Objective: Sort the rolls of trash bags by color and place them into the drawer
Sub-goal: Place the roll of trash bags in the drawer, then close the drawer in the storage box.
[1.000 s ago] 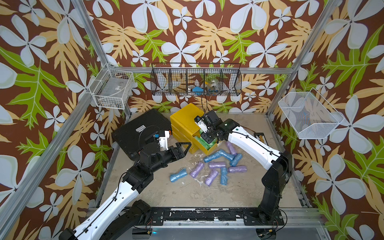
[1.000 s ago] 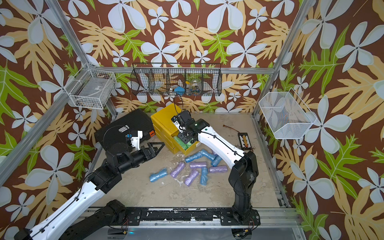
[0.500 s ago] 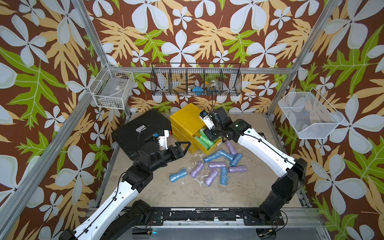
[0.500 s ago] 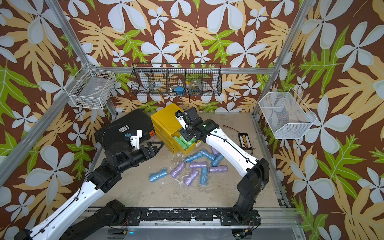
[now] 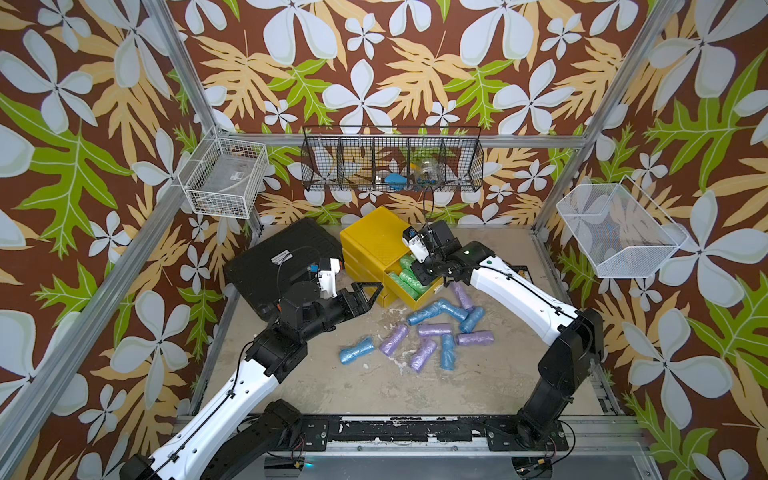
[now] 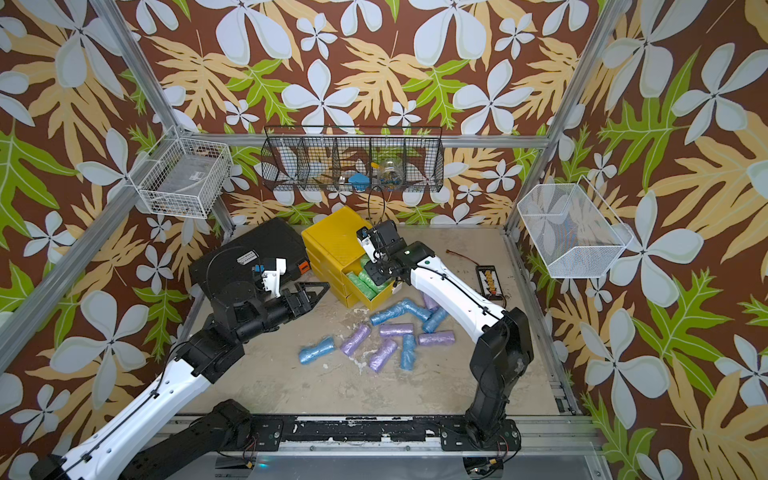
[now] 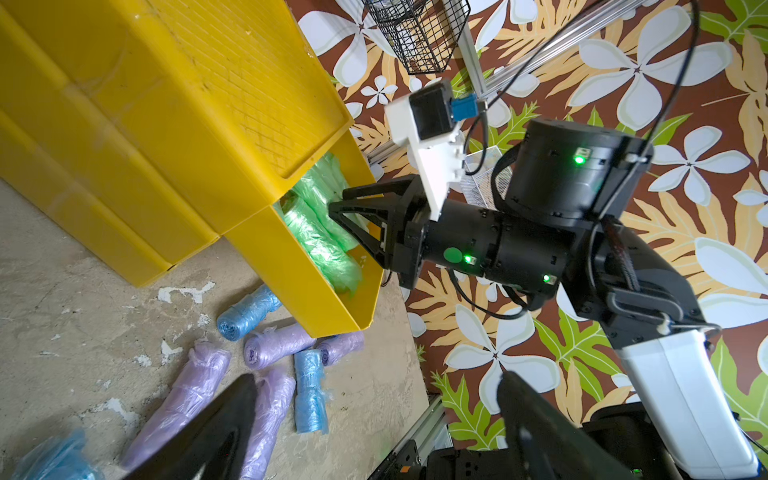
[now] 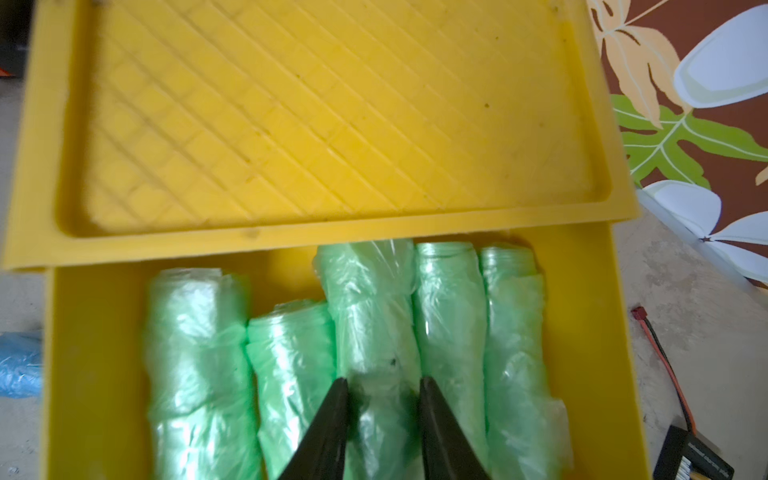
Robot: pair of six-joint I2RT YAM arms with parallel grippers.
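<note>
Green rolls of trash bags (image 8: 374, 324) lie in the open drawer (image 5: 417, 297) of the yellow cabinet (image 5: 376, 239), near the middle of both top views. A second ago the right arm's elbow was closer to the middle. Now it sticks out more toward the right edge. The right gripper (image 8: 380, 380) is over the drawer, same as before. The left arm has hardly moved, and the rolls on the table lie where they did.

Five green rolls lie side by side in the drawer, shiny and crinkly. Their far ends are tucked under the cabinet top. The right gripper's two black fingers (image 8: 332, 415) stand close together, one on each side of the middle green roll. I cannot tell if they squeeze it or only hang over it. The left gripper (image 5: 365, 291) is spread wide with nothing in it, just left of the drawer.

Blue rolls (image 5: 428, 312) and lilac rolls (image 5: 434, 330) lie jumbled on the table (image 5: 332, 386) below the drawer, some touching. One blue roll (image 5: 356, 350) lies a bit apart at the left of the bunch. The right arm crosses over one lilac roll (image 5: 461, 293) and hides part of it.

A flat black case (image 5: 282, 262) lies behind the left arm. A black wire basket (image 5: 392, 164) hangs on the back wall. White baskets hang at the left (image 5: 226, 183) and right (image 5: 619, 232). A small black thing (image 6: 490, 284) lies at the table's right side.
</note>
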